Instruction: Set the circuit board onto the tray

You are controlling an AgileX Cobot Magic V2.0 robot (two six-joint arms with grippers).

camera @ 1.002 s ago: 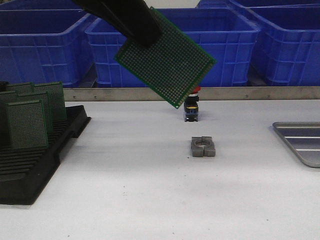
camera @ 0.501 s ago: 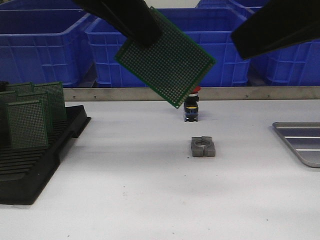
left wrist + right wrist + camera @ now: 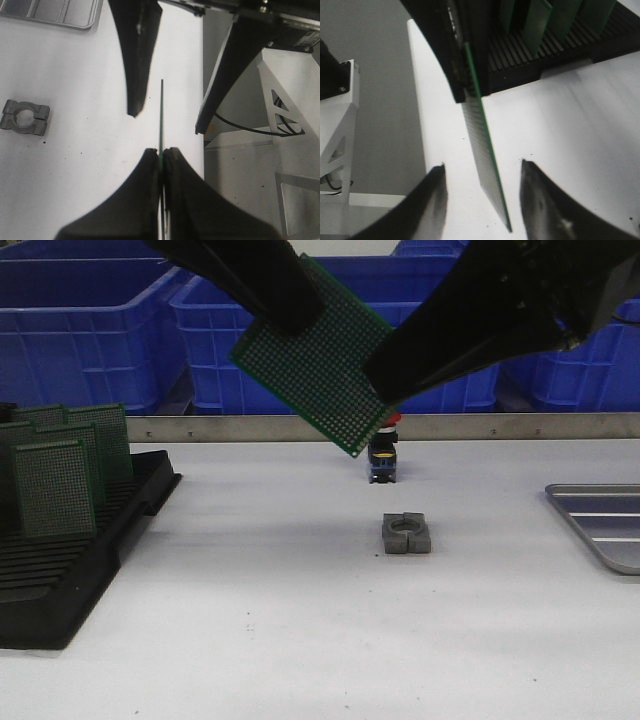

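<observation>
A green perforated circuit board [image 3: 320, 370] hangs tilted in the air above the table's middle. My left gripper [image 3: 290, 320] is shut on its upper left corner. In the left wrist view the board [image 3: 161, 115] shows edge-on, pinched between the fingers of my left gripper [image 3: 161, 151]. My right gripper [image 3: 378, 388] reaches in from the upper right. It is open, with its fingers on either side of the board's free end [image 3: 485, 150] and not touching it, as the right wrist view [image 3: 482, 164] shows. The silver tray [image 3: 600, 525] lies at the table's right edge.
A black slotted rack [image 3: 70, 560] with several upright green boards stands at the left. A grey clamp block [image 3: 406, 534] and a small red-topped part [image 3: 385, 455] sit on the table's middle. Blue bins [image 3: 440, 330] line the back.
My right gripper has come into view from the upper right and moved left and down until its open fingers straddle the board. The left gripper and board have stayed still.
</observation>
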